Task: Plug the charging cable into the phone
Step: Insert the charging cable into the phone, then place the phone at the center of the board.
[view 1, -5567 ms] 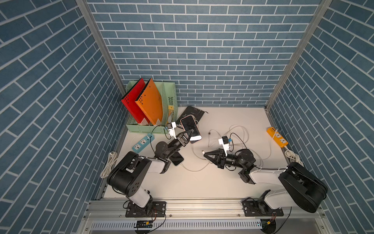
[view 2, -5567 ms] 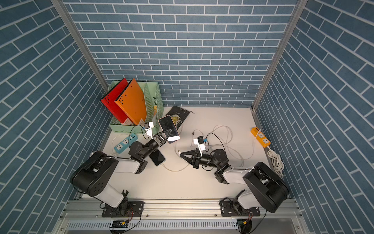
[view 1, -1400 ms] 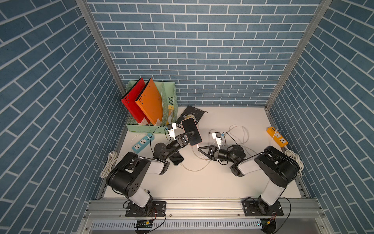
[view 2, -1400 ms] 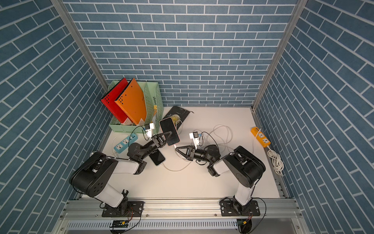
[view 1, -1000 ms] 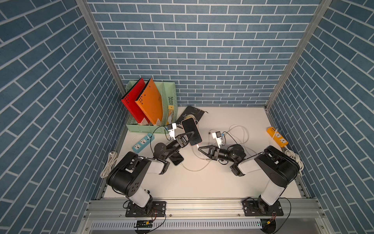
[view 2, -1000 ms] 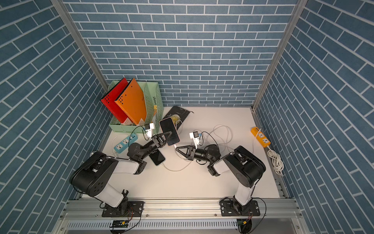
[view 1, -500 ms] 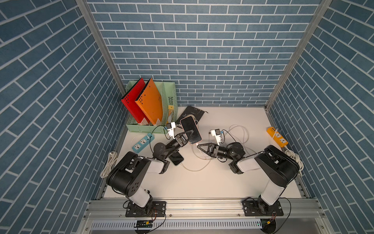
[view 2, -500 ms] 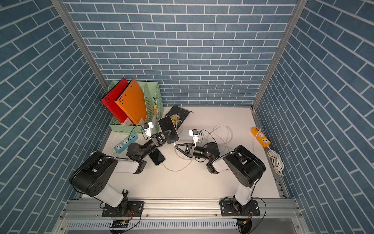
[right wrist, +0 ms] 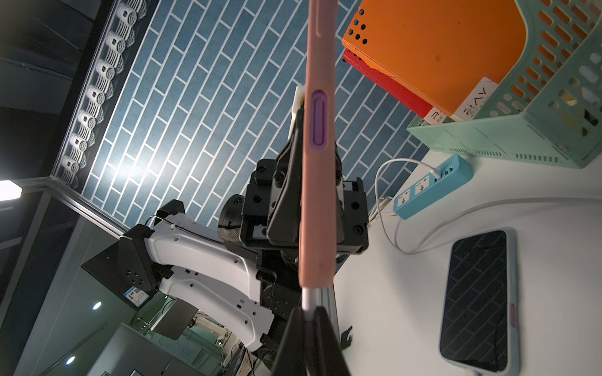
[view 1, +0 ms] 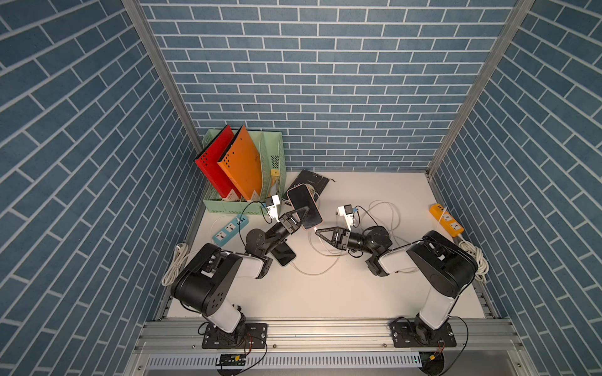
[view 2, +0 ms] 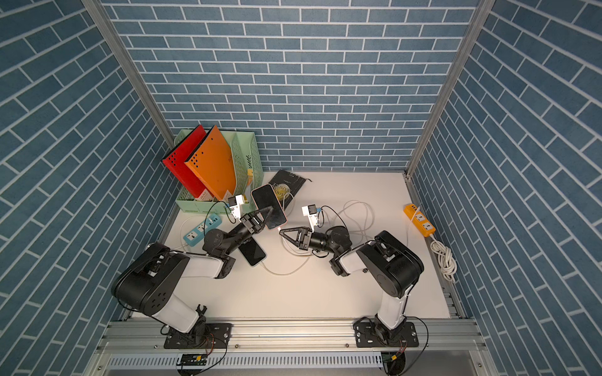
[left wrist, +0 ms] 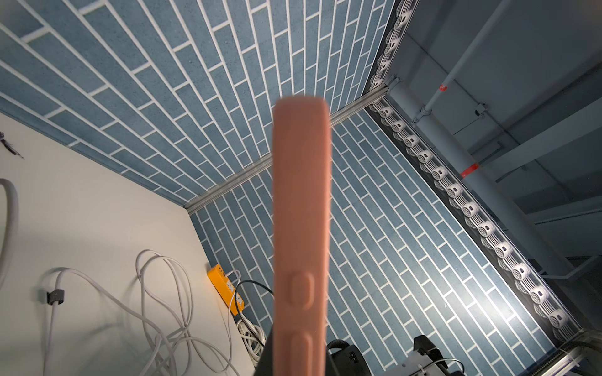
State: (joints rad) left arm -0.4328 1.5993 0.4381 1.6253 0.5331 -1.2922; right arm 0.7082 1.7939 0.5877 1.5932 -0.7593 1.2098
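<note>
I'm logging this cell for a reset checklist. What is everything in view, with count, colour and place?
phone: 1, pink case, held above the table
second phone: 1, pale case, lying flat, cabled
charging cables: 2, white, one with its plug at the pink phone's end, one in the second phone
folders: 2, red and orange, in the file rack
file rack: 1, green, back left corner
power strips: 2, blue beside the rack, orange by the right wall
pouch or notebook: 1, black, behind the phone
left gripper: 1, black, shut on the phone
right gripper: 1, black, shut on one cable's plug
</note>
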